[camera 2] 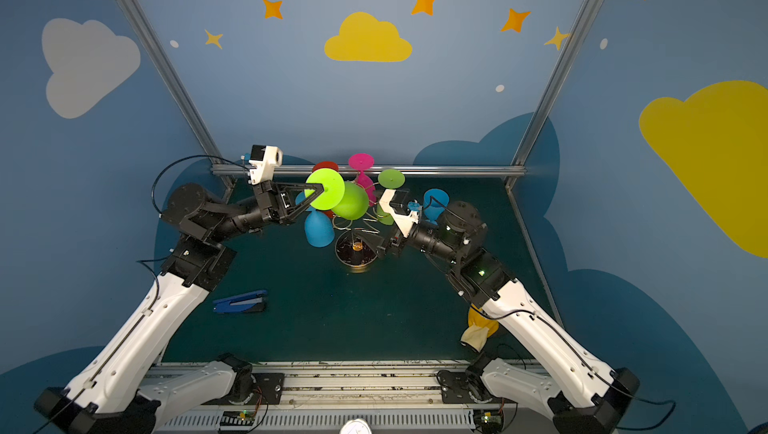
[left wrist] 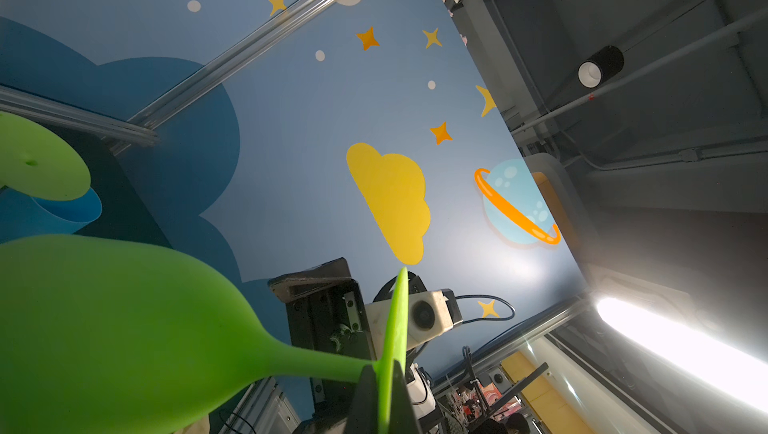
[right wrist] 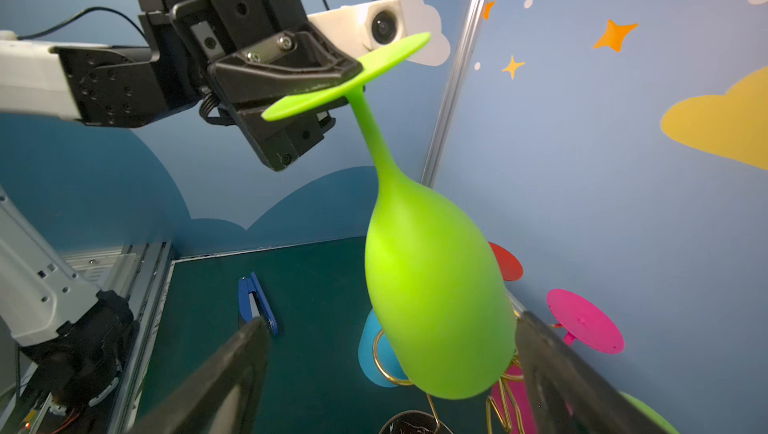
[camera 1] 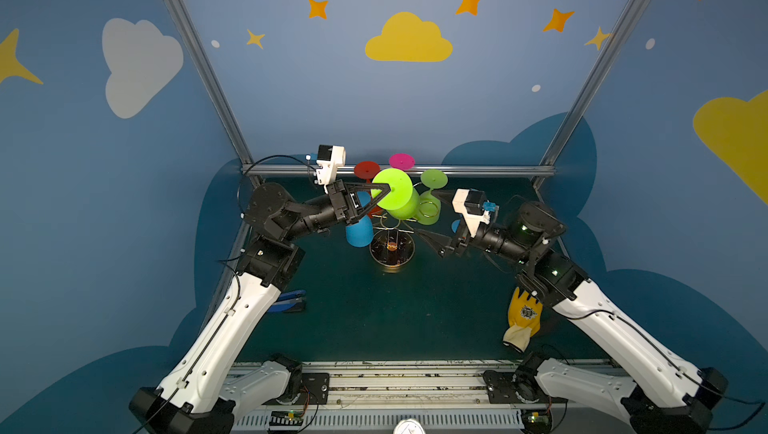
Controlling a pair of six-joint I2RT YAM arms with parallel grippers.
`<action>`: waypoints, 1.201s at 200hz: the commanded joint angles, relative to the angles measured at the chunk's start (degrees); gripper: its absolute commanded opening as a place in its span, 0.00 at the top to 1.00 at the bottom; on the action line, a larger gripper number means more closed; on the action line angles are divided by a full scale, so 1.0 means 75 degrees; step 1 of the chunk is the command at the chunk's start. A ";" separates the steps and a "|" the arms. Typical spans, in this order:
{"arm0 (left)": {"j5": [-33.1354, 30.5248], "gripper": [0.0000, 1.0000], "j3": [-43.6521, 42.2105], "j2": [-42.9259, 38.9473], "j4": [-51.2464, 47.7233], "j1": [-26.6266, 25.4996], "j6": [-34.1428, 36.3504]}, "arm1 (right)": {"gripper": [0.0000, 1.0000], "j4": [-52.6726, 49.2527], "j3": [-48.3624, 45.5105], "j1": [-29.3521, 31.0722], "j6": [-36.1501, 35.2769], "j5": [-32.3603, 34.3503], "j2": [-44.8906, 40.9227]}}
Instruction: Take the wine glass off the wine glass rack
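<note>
Wine glass [camera 1: 404, 207], mid-frame: foot clamped in my left gripper [camera 1: 388, 190], seemingly off the rack [camera 1: 392, 250]; right gripper [right wrist: 390, 322] agape; set-down pending.

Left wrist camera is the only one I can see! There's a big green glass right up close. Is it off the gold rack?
Observer: It looks so. In the right wrist view the gold loops sit down by the bottom of the wine glass, and none is around its stem.
Operator: Who's holding it?
Observer: Only the left gripper, pinching the round foot, so the bowl hangs down.
Operator: Where's the other arm?
Observer: The right gripper has its jaws wide open on either side of the bowl. I can't tell whether they touch it.
Operator: What's underneath?
Observer: The wine glass rack, with a blue glass bowl-down at its side.
</note>
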 commanded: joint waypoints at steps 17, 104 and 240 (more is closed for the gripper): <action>-0.0064 0.97 0.0016 -0.0194 0.0468 0.0032 -0.0302 | 0.08 0.0402 0.0681 -0.0036 -0.0465 -0.0513 0.0861; -0.0069 0.97 -0.0123 -0.0238 0.0584 0.0020 -0.0525 | 0.08 0.0574 0.1447 0.0007 -0.0409 -0.0404 0.2020; -0.0263 0.40 0.0238 -0.0379 -0.1191 0.0164 0.1225 | 0.59 -0.1236 0.1541 0.0349 0.0550 0.0734 0.1198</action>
